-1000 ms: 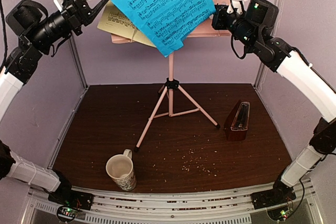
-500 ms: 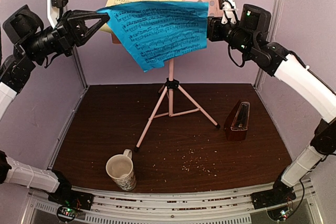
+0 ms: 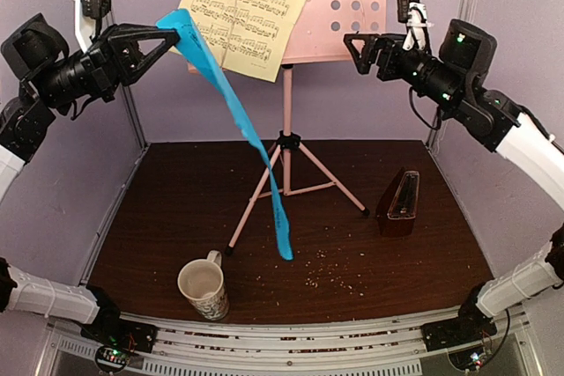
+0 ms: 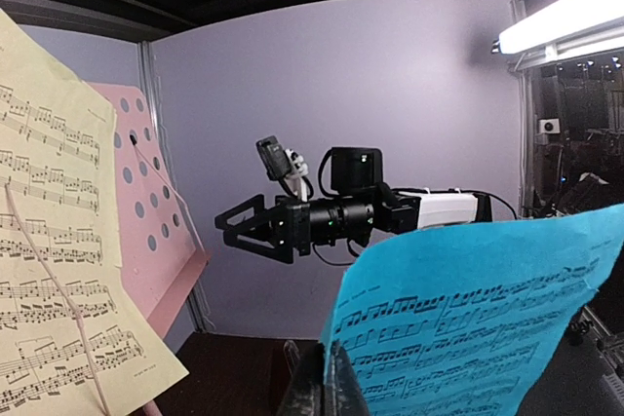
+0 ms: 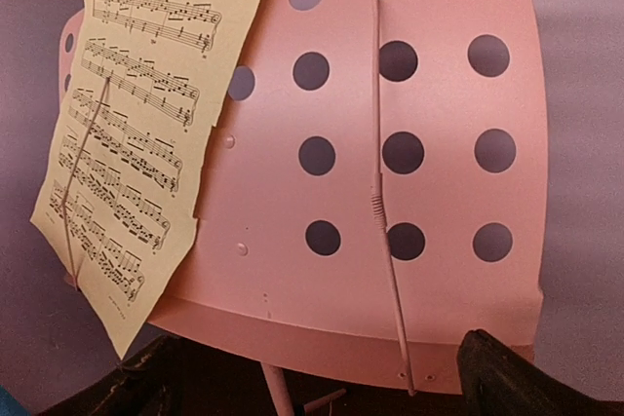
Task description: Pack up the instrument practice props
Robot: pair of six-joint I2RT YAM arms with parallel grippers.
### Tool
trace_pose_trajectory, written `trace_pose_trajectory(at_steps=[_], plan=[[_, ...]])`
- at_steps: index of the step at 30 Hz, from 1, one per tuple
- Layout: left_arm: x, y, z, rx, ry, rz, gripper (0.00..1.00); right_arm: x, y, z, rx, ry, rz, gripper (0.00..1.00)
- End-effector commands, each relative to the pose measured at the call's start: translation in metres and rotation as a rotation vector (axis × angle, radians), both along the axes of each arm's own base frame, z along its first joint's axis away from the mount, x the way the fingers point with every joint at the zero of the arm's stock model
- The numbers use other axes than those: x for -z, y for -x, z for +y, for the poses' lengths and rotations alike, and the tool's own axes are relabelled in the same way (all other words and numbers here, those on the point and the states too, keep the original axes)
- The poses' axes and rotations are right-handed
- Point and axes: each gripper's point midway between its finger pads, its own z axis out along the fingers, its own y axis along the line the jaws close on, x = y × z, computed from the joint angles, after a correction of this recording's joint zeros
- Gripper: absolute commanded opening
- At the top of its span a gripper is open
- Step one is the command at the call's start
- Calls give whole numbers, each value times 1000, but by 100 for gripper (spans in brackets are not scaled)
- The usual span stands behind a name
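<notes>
Dangling from left fingers point(image 3: 150, 31) — blue sheet point(image 3: 227, 94)

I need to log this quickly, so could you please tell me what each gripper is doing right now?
Left gripper: closed on the blue music sheet, which hangs from it.
Right gripper: open, holding nothing.

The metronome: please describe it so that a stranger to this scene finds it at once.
Look at the dark brown table, then at the pink tripod music stand at its middle. Right of the stand's feet, near the right wall, stands the metronome. It is a small dark red-brown pyramid, unlike the cream patterned mug at the near left.
</notes>
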Motion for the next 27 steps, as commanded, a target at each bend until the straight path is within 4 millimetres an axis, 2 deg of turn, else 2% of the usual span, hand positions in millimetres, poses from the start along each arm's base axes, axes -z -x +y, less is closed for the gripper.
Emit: trace_pose_trajectory(at_steps=[1, 9, 18, 22, 27], plan=[[25, -15, -15, 35, -35, 84, 0, -10, 39, -3, -152, -116, -35, 100], [75, -47, -40, 50, -123, 218, 0, 49, 71, 10, -342, -164, 98, 100], [140, -75, -76, -24, -263, 309, 0, 110, 80, 37, -453, -167, 241, 100], [162, -84, -89, -55, -304, 344, 0, 124, 95, 51, -570, -203, 233, 100], [178, -100, -91, -127, -328, 381, 0, 128, 104, 54, -635, -260, 219, 100]])
